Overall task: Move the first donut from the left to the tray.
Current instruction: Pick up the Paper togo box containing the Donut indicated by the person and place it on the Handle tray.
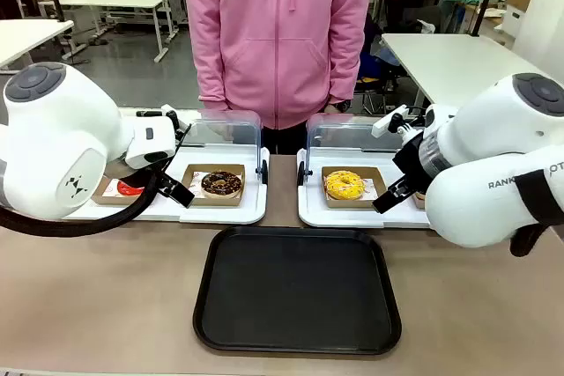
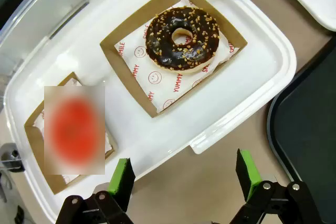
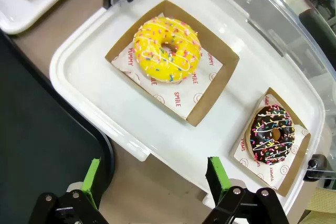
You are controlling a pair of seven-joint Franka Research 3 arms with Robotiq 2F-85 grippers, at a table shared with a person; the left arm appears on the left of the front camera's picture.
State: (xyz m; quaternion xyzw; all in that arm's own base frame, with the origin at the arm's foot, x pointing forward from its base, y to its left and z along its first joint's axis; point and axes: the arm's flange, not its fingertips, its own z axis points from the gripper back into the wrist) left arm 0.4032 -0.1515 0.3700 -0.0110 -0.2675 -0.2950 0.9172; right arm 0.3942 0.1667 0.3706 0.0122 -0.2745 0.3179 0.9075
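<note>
Starting at the left, my left gripper [image 2: 185,174] hangs with its jaws spread wide and nothing between them, over the near lip of the left display tray [image 2: 252,82]. The first donut from the left [image 1: 129,188] sits at that tray's left end in its cardboard holder [image 2: 35,150], off to one side of my fingers, not between them.

I judge it to be light and soft, with a glaze that would smear or dent under the pads. I would pinch a wall of the stiff brown holder and carry the donut level, never touching the ring itself.

Next along is the chocolate donut [image 2: 181,39] in its own holder, then the tray [image 1: 295,292] in the middle of the table, near my side. Beyond that the yellow donut [image 3: 167,49] lies on the right display tray [image 3: 100,93], with my right gripper [image 3: 155,177] above that tray's edge — jaws also wide and empty.

The front view gives me only a sliver of red past my left arm. The left wrist view looks straight down on the holder — though the donut there is a blur. The right wrist view adds a sprinkled dark donut [image 3: 272,134].
</note>
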